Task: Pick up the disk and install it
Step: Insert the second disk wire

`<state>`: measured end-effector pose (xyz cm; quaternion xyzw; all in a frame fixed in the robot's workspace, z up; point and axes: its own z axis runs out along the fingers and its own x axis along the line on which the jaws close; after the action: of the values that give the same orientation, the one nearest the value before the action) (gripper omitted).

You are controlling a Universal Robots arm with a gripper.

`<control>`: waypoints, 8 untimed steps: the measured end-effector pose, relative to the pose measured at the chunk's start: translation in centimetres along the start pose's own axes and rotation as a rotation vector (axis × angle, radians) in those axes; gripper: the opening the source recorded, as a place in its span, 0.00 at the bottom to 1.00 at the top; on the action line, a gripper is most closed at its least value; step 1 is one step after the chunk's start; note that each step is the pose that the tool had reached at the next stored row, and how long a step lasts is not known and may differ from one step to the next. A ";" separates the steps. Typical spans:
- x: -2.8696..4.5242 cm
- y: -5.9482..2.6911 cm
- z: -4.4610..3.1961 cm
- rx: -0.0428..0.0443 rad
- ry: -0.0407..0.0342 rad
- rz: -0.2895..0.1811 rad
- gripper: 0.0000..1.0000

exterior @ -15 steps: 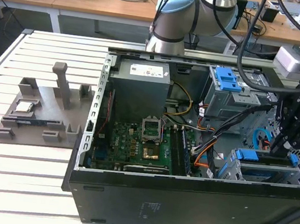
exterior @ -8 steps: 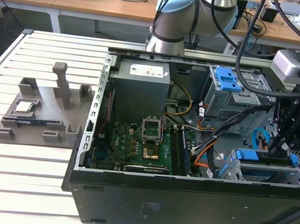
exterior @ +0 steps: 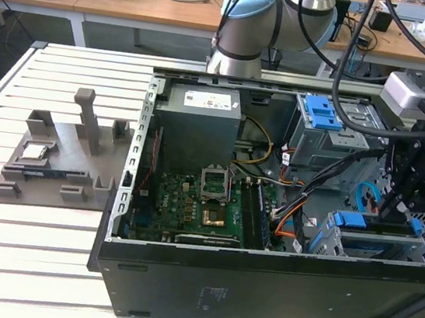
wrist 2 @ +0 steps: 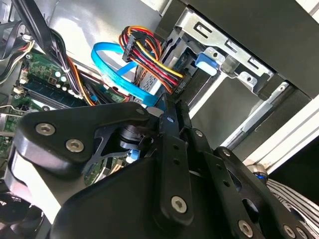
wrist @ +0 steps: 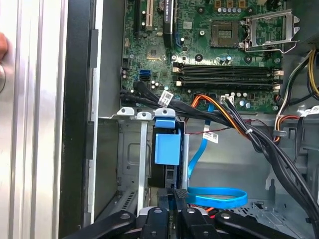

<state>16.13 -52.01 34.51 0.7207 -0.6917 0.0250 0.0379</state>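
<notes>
1. The gripper [exterior: 394, 205] stands inside the open computer case [exterior: 181, 280], at the drive bay on the exterior view's right.
2. In the first wrist view its fingers [wrist: 180, 195] are drawn close together on the edge of the disk [wrist: 167, 149], whose blue rail faces the camera.
3. The disk sits upright in the grey metal drive cage [wrist: 134, 149], directly ahead of the fingertips; whether it is fully seated cannot be told.
4. A blue flat cable [wrist: 219, 197] loops just beside the fingers.
5. The motherboard [exterior: 190, 211] lies well beyond the gripper.
6. A grey parts tray [exterior: 55, 162] rests outside the case, far off.
</notes>
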 end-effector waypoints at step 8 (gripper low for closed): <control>-0.11 -0.01 0.29 0.0004 0.0004 -0.004 0.16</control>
<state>16.13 -51.92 34.21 0.7222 -0.6902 0.0252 0.0380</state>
